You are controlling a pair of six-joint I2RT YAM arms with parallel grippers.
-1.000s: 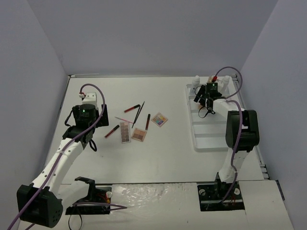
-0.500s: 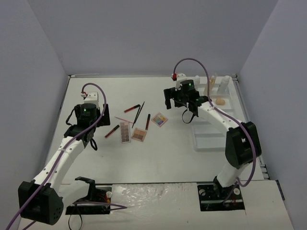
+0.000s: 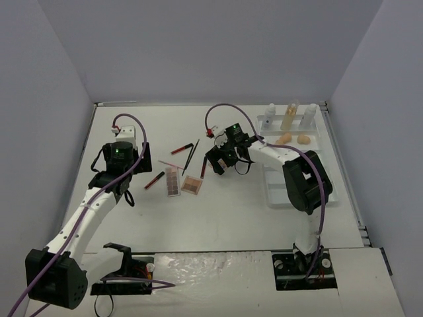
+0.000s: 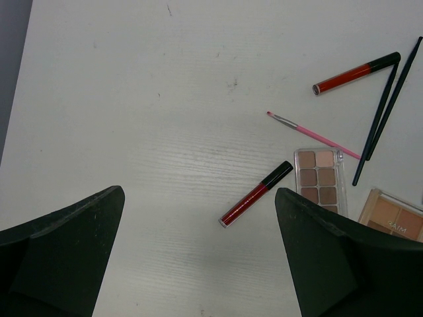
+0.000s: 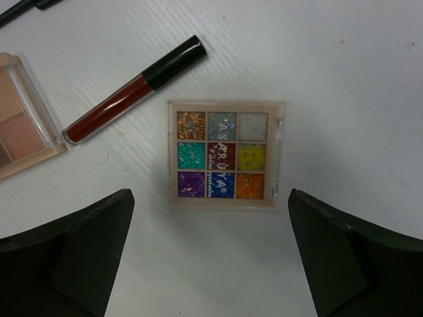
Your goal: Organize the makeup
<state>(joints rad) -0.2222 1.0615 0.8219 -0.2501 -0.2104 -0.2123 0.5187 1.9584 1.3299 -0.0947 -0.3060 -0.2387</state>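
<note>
The right gripper (image 3: 219, 160) hangs just above the glitter palette (image 5: 225, 153), probably so it can lift it to the white tray (image 3: 297, 193). Its fingers are wide apart, one on each side, touching nothing. The left gripper (image 4: 198, 198) is also wide apart and empty. A red lip tube (image 4: 256, 193) lies below, between its fingers.

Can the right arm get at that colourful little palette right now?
Probably yes: its open claw hangs right above the palette, a finger on each side, nothing covering it; the lip tube lies apart.
</note>
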